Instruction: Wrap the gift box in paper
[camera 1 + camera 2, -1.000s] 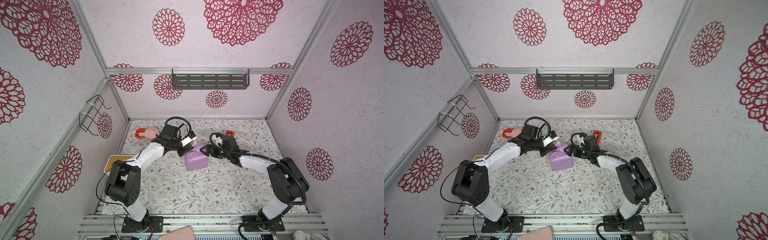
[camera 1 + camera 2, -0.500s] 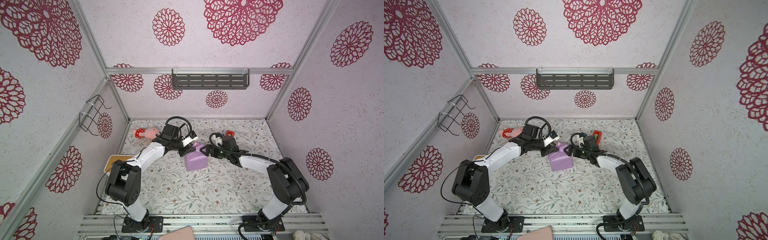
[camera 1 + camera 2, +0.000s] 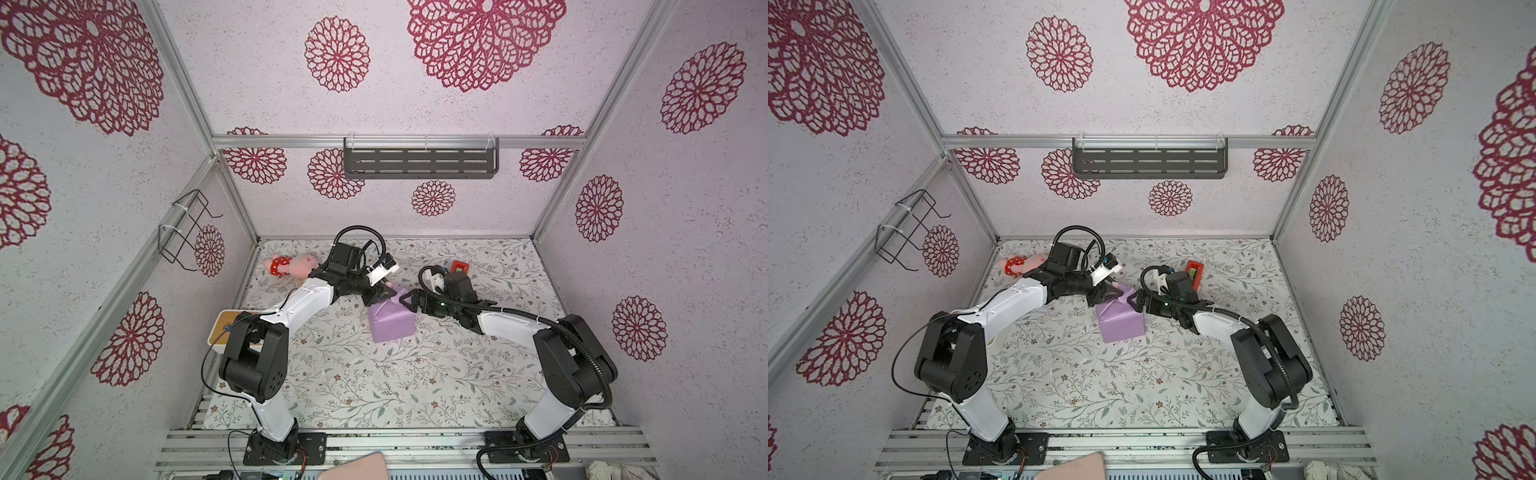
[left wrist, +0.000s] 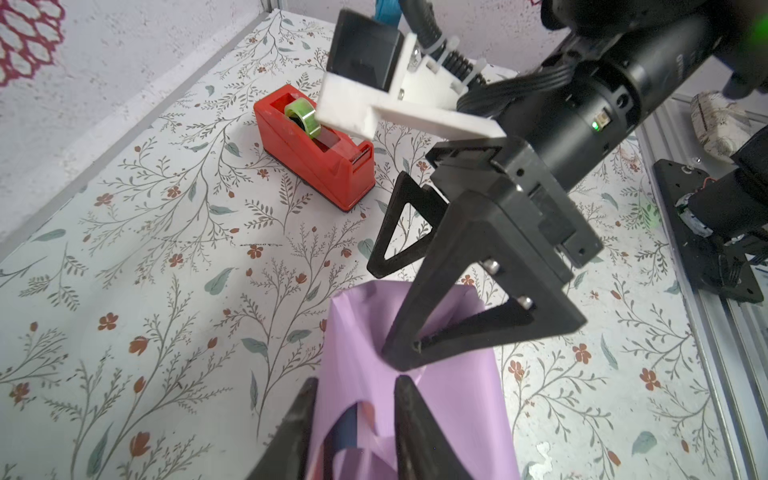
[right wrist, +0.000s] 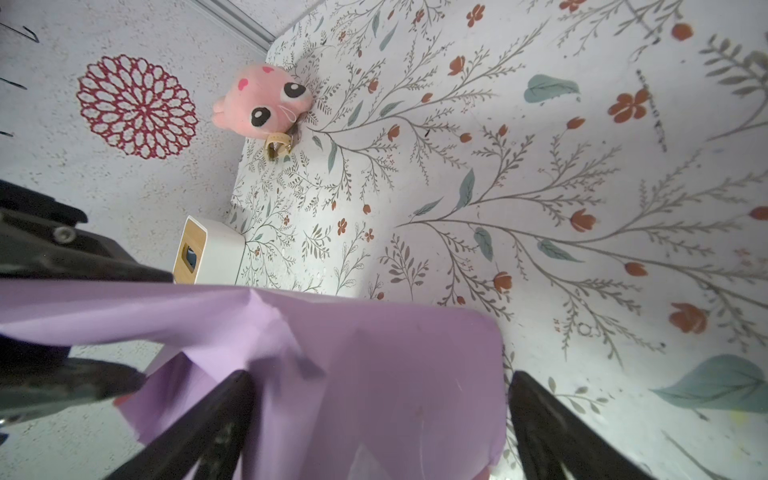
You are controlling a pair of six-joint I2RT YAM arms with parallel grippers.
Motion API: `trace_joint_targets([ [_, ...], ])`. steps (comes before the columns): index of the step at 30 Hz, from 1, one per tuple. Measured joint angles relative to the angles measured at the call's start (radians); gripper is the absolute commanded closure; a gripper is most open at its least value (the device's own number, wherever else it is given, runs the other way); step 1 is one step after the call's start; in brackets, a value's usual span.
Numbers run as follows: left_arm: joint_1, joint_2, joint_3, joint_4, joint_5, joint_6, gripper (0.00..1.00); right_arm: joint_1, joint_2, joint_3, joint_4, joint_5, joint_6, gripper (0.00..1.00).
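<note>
End-flap fold at the parcel's far end; sides already covered.

Left gripper jaws part-open astride the end flap, no clear pinch. Right gripper jaws wide, one fingertip pressing the paper. Box sits mid-mat inside it, lilac side out, navy showing only through the open end. Next, probably: crease the flap flat, hold it, and take tape from the dispenser near the right wrist.
</note>
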Motion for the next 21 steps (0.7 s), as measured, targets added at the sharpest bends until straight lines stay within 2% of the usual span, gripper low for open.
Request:
trace_joint_targets([
  [7,-0.007,0.0,-0.003,0.039,0.003,-0.043,0.73,0.0,0.005,0.0,0.009,0.0,0.0,0.03],
  [16,-0.025,-0.03,-0.04,0.051,-0.032,-0.055,0.97,0.0,0.011,0.0,0.021,-0.001,0.012,0.03],
  [21,-0.042,-0.057,-0.072,0.057,-0.063,-0.058,1.0,0.001,0.012,0.0,0.023,0.0,0.026,0.03],
])
